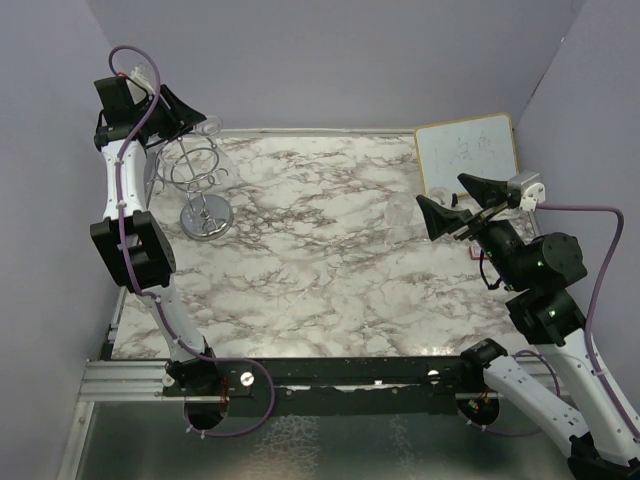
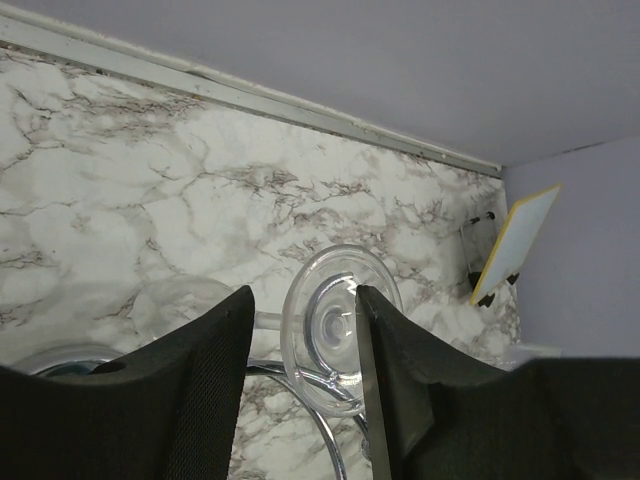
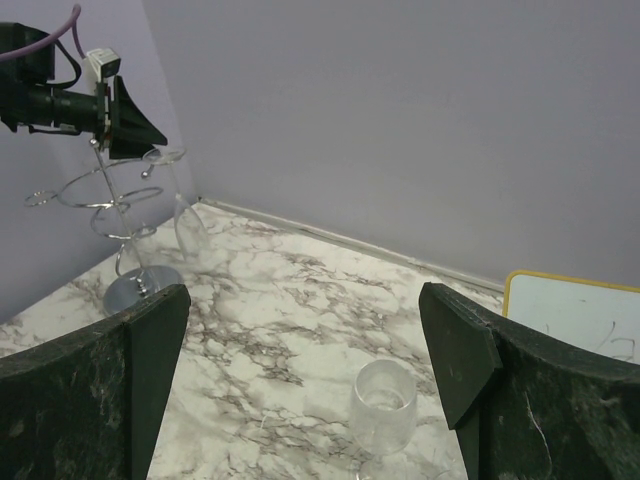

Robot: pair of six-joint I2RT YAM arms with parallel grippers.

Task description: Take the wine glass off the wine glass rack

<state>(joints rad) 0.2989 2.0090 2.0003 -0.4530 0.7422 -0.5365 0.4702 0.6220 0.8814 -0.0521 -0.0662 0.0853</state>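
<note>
The chrome wine glass rack [image 1: 198,168] stands at the far left on its round base [image 1: 205,218]. A clear wine glass hangs upside down from its arms. In the left wrist view its round foot [image 2: 335,325] sits between my left gripper's [image 2: 305,300] jaws. The right finger is at the foot's edge, the left finger a little apart from it. The left gripper [image 1: 195,120] is open at the rack's top. The right wrist view shows the rack [image 3: 100,200] and the hanging glass [image 3: 186,225]. My right gripper [image 1: 455,205] is open and empty at the right.
A second clear glass [image 3: 383,405] stands upright on the marble table below my right gripper [image 3: 305,300]. A small whiteboard [image 1: 467,150] leans at the far right corner. Purple walls close in the table at the back and on both sides.
</note>
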